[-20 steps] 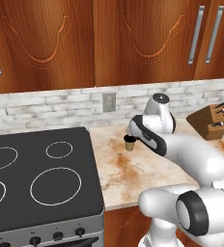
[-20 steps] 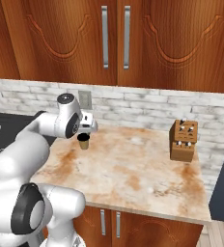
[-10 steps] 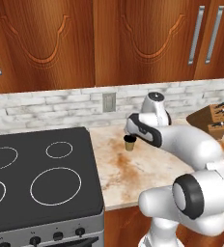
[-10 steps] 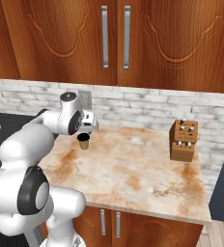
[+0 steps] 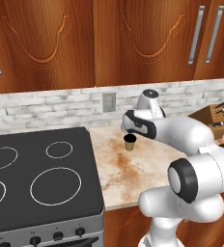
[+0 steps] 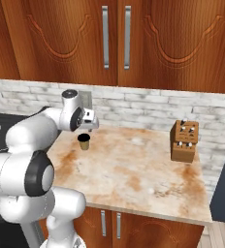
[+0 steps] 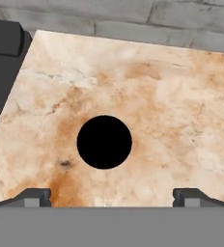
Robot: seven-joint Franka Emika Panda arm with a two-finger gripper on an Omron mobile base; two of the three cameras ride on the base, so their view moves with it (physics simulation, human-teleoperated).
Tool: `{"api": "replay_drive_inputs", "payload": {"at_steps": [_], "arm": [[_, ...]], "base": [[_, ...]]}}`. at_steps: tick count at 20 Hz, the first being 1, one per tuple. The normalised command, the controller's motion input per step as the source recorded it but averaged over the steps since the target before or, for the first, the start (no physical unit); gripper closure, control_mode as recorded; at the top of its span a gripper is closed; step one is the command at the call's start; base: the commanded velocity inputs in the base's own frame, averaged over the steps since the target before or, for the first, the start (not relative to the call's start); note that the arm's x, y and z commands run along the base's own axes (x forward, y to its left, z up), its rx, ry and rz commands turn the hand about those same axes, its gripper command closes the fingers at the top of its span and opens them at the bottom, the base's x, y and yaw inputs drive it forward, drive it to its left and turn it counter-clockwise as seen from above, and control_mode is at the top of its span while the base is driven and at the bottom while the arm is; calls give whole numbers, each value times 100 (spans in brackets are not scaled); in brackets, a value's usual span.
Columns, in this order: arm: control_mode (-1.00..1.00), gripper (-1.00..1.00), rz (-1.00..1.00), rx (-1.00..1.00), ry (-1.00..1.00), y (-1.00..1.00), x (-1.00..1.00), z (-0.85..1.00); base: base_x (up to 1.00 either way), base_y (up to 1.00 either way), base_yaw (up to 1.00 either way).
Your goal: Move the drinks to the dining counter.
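In the left base view, the paper cup (image 5: 130, 142) stands on the counter (image 5: 133, 178) right of the stove (image 5: 36, 178), under the gripper (image 5: 130, 130). In the right base view, the knife block (image 6: 184, 141) stands far right. In the hand view, the jaws stand fully open and empty, straddling the cup's dark mouth from above. No drink is moved yet; grasp and transfer remain.

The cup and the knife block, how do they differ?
The cup is small, round and open-topped; the knife block is taller, boxy, with knife handles on top. The cup stands near the stove under the open gripper; the block stands far right. Both stand upright on the counter.
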Motion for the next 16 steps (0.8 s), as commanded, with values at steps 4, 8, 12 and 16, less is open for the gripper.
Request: {"api": "replay_drive_inputs", "payload": {"at_steps": [4,8,12,16], "arm": [[-100,-100,0,0,0,0,25,-16],[-100,-100,0,0,0,0,23,-17],[-100,-100,0,0,0,0,18,-11],[-100,-100,0,0,0,0,1,-1]], "base": [[0,0,0],[0,0,0],[0,0,0],[0,0,0]]}}
